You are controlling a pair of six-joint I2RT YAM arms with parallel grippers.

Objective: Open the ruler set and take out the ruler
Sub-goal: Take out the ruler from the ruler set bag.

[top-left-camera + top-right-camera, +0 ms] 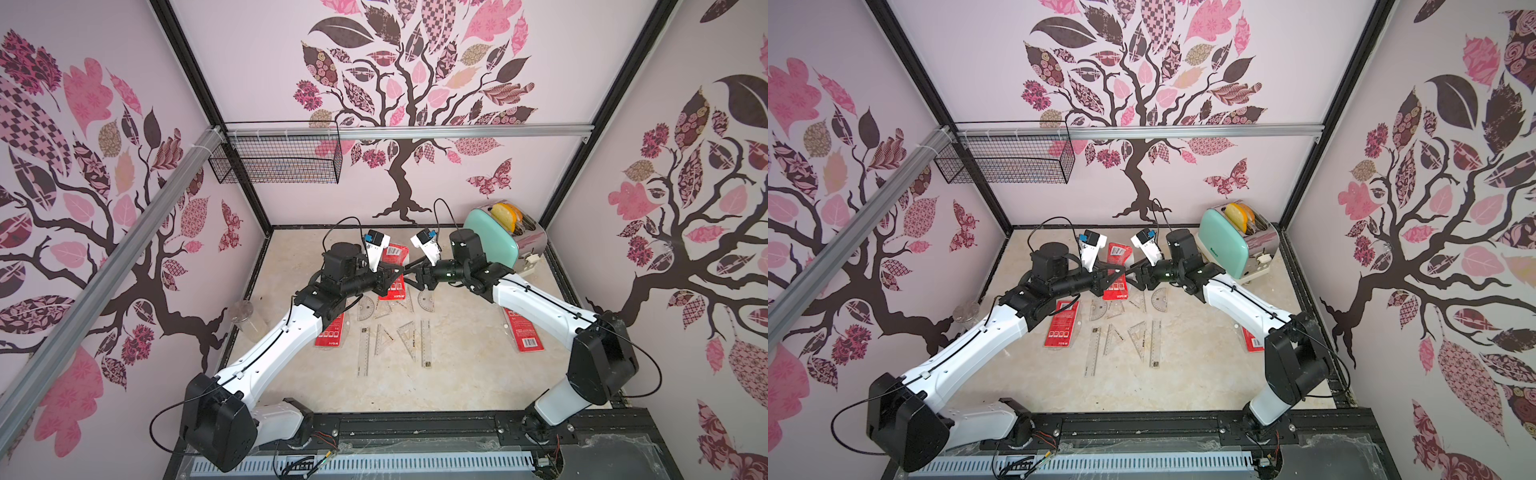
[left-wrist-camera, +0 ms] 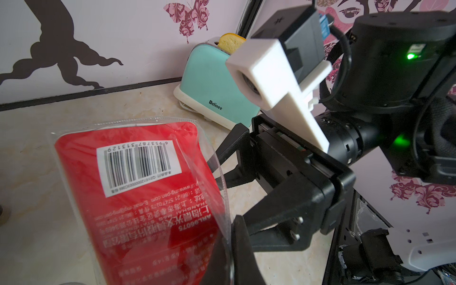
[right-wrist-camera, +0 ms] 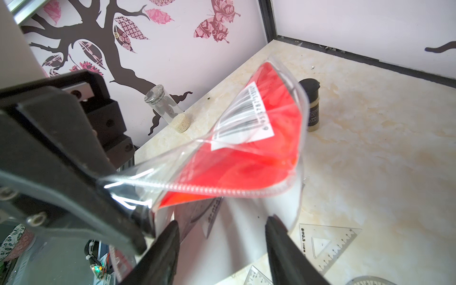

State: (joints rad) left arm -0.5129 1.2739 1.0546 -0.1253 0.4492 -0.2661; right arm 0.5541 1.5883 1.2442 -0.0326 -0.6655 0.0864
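Above mid-bench (image 1: 457, 374), left hand (image 3: 123, 204) clamped shut on the ruler set (image 3: 246, 153) by its clear flap; pouch aloft, long axis running toward back wall. Right hand (image 3: 222, 246) parted, empty, just beside pouch mouth: likely nearer for reaching in.

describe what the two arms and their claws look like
Both arms match: the left arm and right arm have white shells between chunky black joints, with a thin black cable trailing along each. Each wrist carries a white camera bracket with a blue plug. The left claw and right claw are black with tapered fingers.
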